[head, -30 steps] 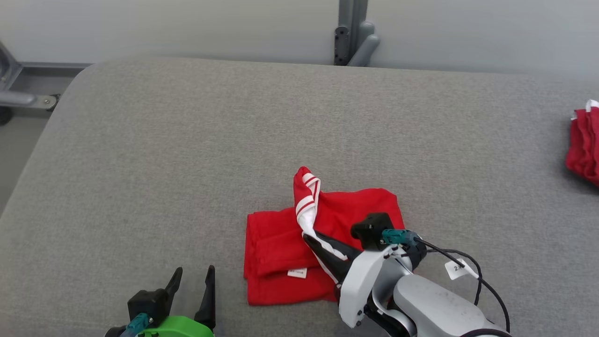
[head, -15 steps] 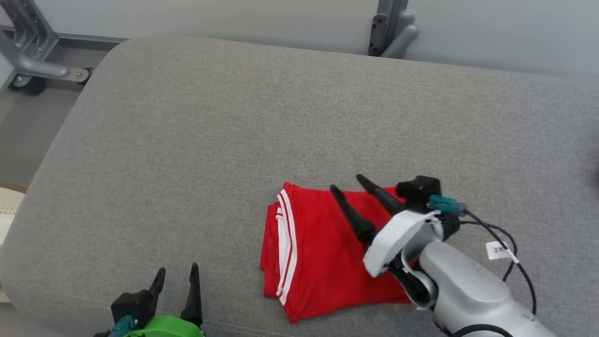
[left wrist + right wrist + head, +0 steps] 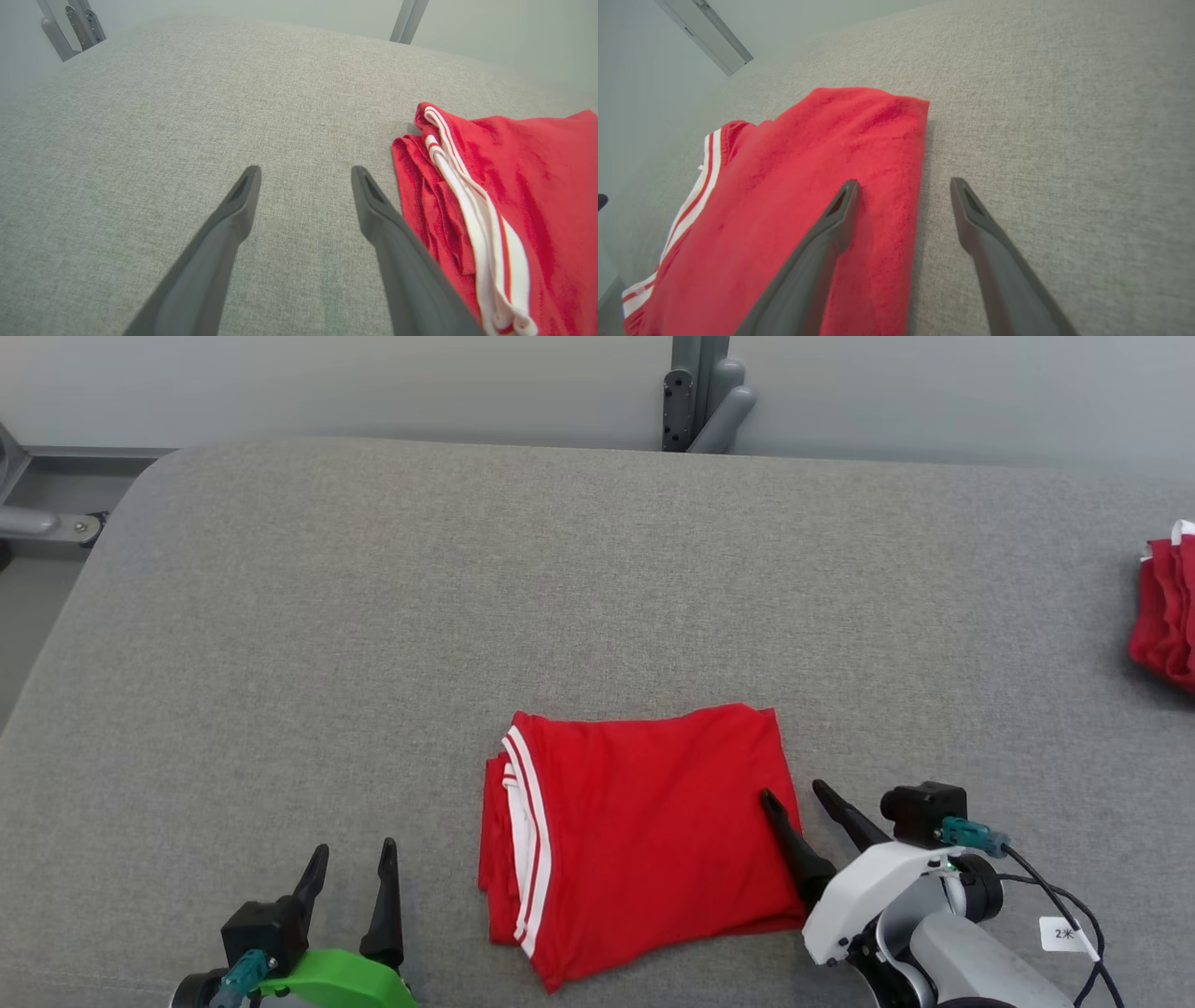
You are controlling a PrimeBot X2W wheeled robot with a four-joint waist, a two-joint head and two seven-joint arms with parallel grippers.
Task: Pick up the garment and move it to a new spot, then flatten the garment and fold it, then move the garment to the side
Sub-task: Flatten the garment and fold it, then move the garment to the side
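Lying folded into a rough rectangle, the red garment [image 3: 644, 831] sits on the grey cloth-covered table [image 3: 373, 616], near the front edge and a little right of the middle. Its top face is smooth and plain red, with only faint creases. Along its left side run white stripes [image 3: 525, 840], and beneath them several stacked layers show as uneven red and white edges. The right side is a rounded fold, and the near left corner dips to a point.

The right gripper [image 3: 792, 790] stands spread apart and holds nothing. One finger lies over the garment's right margin and the other over bare grey cloth just beside it; whether the finger touches the garment I cannot tell. The left gripper [image 3: 355, 847] is also spread wide and empty, over bare table to the left of the striped side, apart from it.

Another red cloth [image 3: 1162, 616] lies at the table's far right.
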